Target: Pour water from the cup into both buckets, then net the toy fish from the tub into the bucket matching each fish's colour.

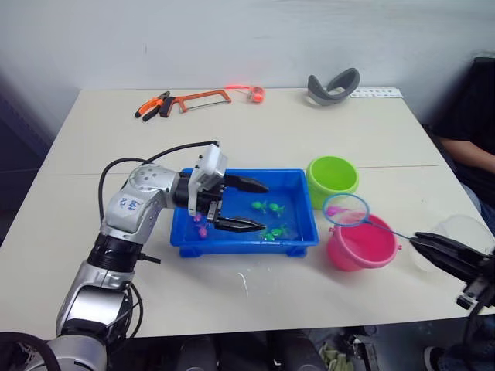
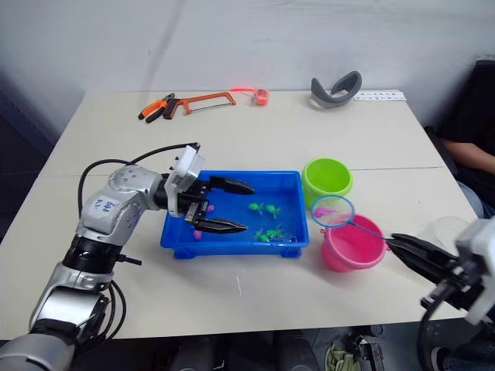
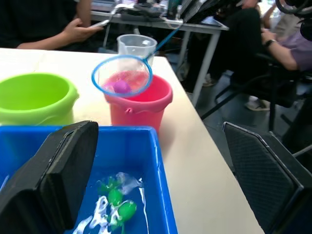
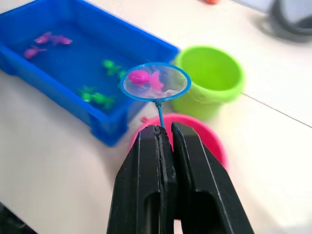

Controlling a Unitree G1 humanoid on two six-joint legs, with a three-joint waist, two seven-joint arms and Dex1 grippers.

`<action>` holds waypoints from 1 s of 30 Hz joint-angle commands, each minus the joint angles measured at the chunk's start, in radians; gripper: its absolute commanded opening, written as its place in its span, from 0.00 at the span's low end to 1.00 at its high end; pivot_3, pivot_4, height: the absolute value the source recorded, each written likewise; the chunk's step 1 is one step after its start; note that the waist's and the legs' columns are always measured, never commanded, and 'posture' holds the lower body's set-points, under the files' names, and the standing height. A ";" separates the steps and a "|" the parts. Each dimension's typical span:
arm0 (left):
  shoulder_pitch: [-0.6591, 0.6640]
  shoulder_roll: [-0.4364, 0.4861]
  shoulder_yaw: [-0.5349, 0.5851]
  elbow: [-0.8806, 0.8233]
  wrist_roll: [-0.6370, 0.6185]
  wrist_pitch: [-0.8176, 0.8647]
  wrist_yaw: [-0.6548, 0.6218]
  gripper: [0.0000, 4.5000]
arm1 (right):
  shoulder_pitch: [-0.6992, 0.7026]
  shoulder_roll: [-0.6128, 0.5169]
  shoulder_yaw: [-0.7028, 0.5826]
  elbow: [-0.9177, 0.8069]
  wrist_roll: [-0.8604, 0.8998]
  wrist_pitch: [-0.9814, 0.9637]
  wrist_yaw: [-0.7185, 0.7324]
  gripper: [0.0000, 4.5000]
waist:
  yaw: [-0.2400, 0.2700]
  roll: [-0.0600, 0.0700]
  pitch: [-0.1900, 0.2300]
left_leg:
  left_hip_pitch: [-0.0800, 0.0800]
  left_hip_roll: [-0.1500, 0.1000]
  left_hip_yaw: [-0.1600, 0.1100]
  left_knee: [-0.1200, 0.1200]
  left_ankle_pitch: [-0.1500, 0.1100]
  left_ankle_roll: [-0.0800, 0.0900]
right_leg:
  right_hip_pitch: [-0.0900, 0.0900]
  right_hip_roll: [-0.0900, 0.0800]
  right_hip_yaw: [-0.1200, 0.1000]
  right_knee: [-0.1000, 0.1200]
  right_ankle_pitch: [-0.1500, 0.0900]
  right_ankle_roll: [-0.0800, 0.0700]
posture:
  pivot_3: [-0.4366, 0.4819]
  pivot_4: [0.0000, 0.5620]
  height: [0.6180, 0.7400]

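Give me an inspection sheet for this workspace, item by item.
Surface: pale table, with a small white smear near the front edge.
Job's things: blue tub holds green and pink fish in water; net carries a pink fish above the pink bucket; green bucket stands beside it; clear cup stands to the right of the pink bucket.
Clutter: hacksaw, pliers, grey strap at the far edge.
End effectors: left open over the tub; right shut on the net's handle.
Cables: black cable along the left arm.
Surroundings: seated people, chairs.

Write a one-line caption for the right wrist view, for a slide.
Right gripper holds the net, a pink fish inside, over the pink bucket.
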 commanded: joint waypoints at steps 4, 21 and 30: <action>-0.046 -0.049 -0.028 0.057 0.026 -0.080 -0.059 0.99 | 0.184 0.073 -0.112 -0.053 -0.138 -0.180 0.034 0.00 | -0.004 0.001 0.000 | 0.000 0.000 -0.001 -0.001 0.000 0.000 | 0.000 0.001 0.000 -0.002 0.000 0.000 | 0.48 0.27 1.00; -0.055 -0.074 -0.019 0.113 0.060 -0.139 -0.065 0.99 | 0.232 -0.033 0.042 0.203 -0.974 -1.208 0.057 0.00 | -0.002 0.001 -0.001 | 0.000 -0.001 -0.001 -0.001 0.000 0.000 | 0.001 0.001 0.000 -0.004 0.001 0.001 | 0.48 0.27 1.00; -0.042 -0.057 -0.008 0.098 0.063 -0.134 -0.058 0.99 | 0.203 -0.075 0.025 0.316 -1.066 -1.619 -0.007 0.00 | -0.002 0.002 -0.001 | 0.000 -0.001 -0.001 -0.001 0.001 -0.001 | 0.001 0.001 0.000 -0.003 0.001 0.001 | 0.48 0.27 1.00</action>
